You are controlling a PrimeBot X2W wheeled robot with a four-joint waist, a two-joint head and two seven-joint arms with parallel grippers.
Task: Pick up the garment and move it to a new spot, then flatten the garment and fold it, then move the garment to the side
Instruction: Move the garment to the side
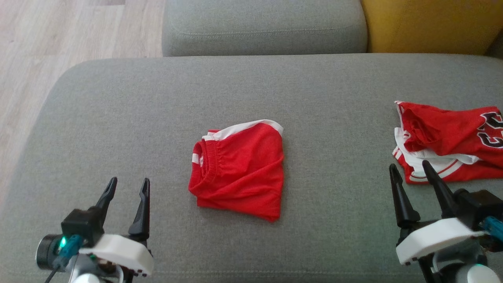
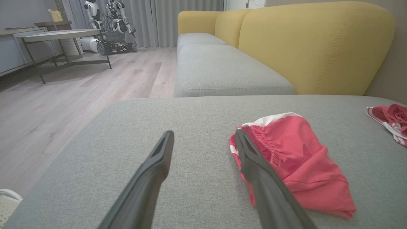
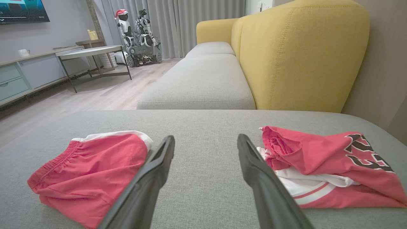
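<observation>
- Far left: pale wood floor (image 1: 35, 59) runs beyond the rounded edge of the grey seat cushion (image 1: 118, 110)
- My left gripper (image 1: 130, 180) hovers at the near left, fingers spread apart, grasping nothing and clear of all fabric
- The garment, red shorts (image 1: 239, 169) with white trim, lies folded in the middle of the cushion, waistband turned towards the left gripper; it sits between my two grippers, touched by neither
- My right gripper (image 1: 408, 165) stands at the near right, likewise released and empty; one finger overlaps the near edge of the next item, and I cannot tell whether it touches
- A red jersey (image 1: 452, 137) with black lettering lies bunched at the cushion's right side
- A yellow backrest (image 1: 424, 23) rises behind, upper right
</observation>
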